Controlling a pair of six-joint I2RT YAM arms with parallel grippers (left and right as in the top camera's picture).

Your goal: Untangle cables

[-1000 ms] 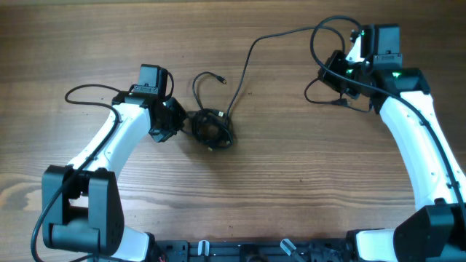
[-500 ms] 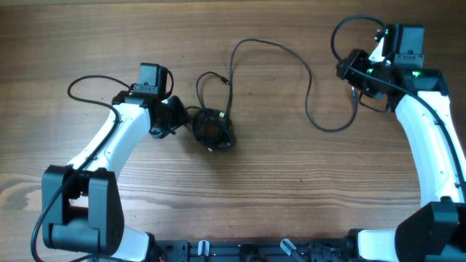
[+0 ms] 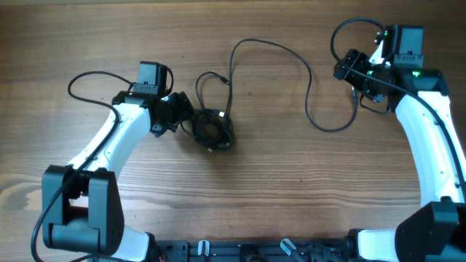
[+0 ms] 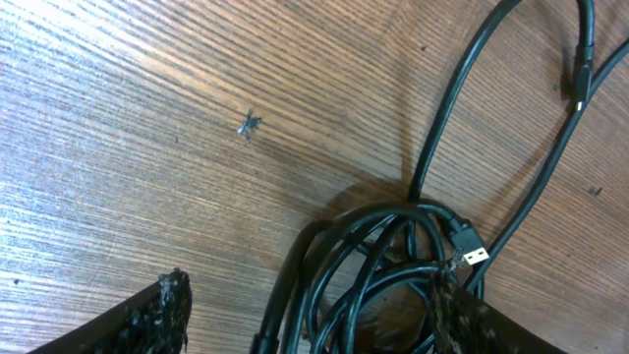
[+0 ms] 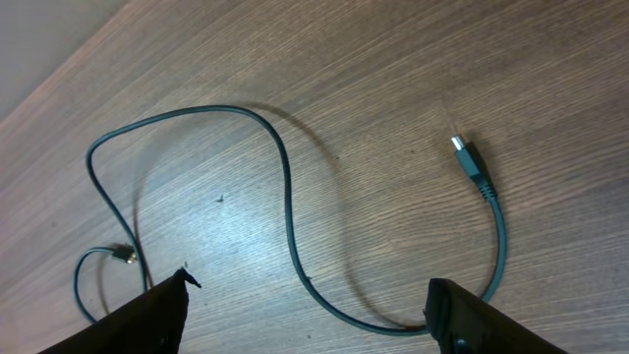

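Left gripper (image 4: 313,300): jaws spread wide, gripping nothing. The coiled cable tangle (image 4: 393,246) lies between them and just ahead.
Right gripper (image 5: 310,290): jaws apart, empty. The long cable (image 5: 285,167) loops ahead, its USB plug (image 5: 470,157) ahead-right.
Progress: the long cable is mostly drawn out. The knot remains, so I judge it partway.
Writing: none legible.
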